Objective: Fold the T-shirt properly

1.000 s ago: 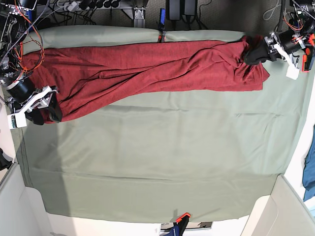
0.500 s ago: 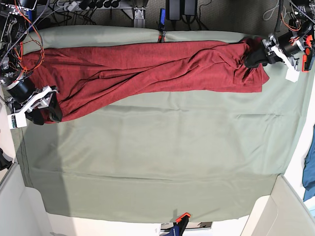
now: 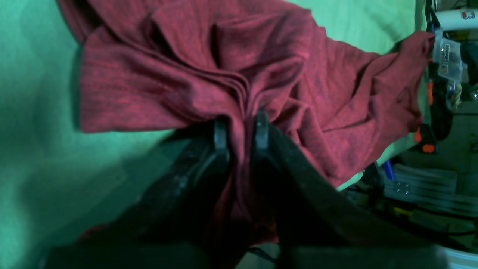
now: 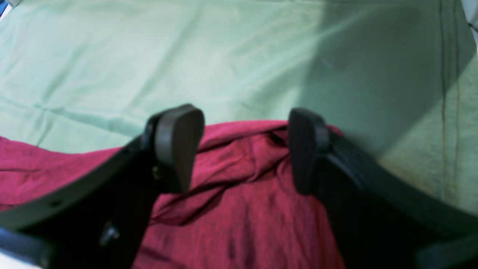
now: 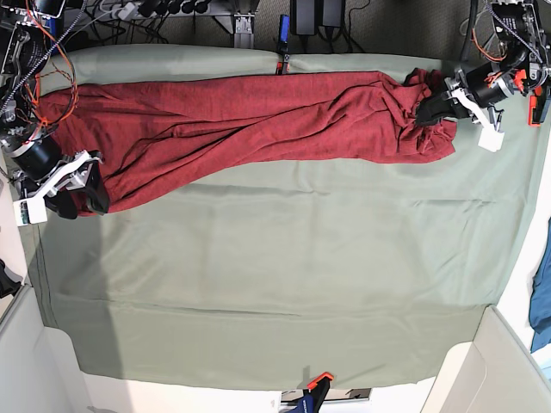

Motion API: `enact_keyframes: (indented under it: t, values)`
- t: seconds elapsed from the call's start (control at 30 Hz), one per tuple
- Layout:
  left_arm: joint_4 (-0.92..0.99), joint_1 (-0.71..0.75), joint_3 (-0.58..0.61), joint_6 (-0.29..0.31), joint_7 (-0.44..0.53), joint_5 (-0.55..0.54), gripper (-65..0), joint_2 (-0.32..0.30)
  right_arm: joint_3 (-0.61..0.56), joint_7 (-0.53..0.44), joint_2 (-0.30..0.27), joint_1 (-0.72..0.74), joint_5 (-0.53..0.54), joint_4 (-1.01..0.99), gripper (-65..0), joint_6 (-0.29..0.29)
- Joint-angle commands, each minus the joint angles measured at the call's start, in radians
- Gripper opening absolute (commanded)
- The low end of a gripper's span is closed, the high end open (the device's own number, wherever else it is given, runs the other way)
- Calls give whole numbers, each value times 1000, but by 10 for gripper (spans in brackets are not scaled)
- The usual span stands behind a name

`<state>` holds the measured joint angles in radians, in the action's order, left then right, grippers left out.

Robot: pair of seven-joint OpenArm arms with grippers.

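Observation:
The dark red T-shirt (image 5: 241, 120) lies stretched in a long band across the far part of the sage-green table cloth (image 5: 275, 284). At its right end, my left gripper (image 5: 428, 110) is shut on a bunched fold of the shirt. The left wrist view shows the red fabric (image 3: 186, 93) pinched between the two dark fingers of the left gripper (image 3: 241, 125). My right gripper (image 5: 82, 196) stands at the shirt's left end. In the right wrist view the right gripper (image 4: 242, 149) is open, its pads spread over the shirt's edge (image 4: 242, 216) with nothing held.
A blue cloth (image 5: 542, 292) hangs off the table at the right edge. An orange clamp (image 5: 320, 379) grips the table cloth at the near edge. Cables and power strips (image 5: 164, 10) run behind the far edge. White panels (image 5: 491, 370) stand at both near corners.
My left gripper has shut on the shirt's right end and drawn it slightly leftward, bunching the fabric. The right arm has not moved.

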<state>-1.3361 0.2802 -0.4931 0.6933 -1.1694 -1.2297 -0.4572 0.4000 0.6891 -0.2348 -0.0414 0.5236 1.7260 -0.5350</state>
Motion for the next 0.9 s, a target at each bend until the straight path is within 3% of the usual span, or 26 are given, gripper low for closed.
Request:
enact_keyframes:
  t: [0.0, 0.27, 0.4, 0.7, 0.87]
  values:
    - [-17, -13, -9, 5, 5, 10, -650, -17, 6, -24, -11, 13, 19, 16, -267, 0]
    - [-190, -17, -157, 5, 22, 85, -650, -43, 6, -26, -12, 13, 18, 16, -266, 0]
    - [-206, -18, -162, 5, 86, 156, -650, -90, 6, -26, -12, 13, 18, 16, -266, 0]
    - [-192, -70, -161, 5, 239, 369, -650, -123, 6, -26, -12, 16, 19, 16, -266, 0]
    - [-174, -103, -160, 5, 253, 467, -650, -179, 6, -26, -12, 16, 19, 16, -267, 0]
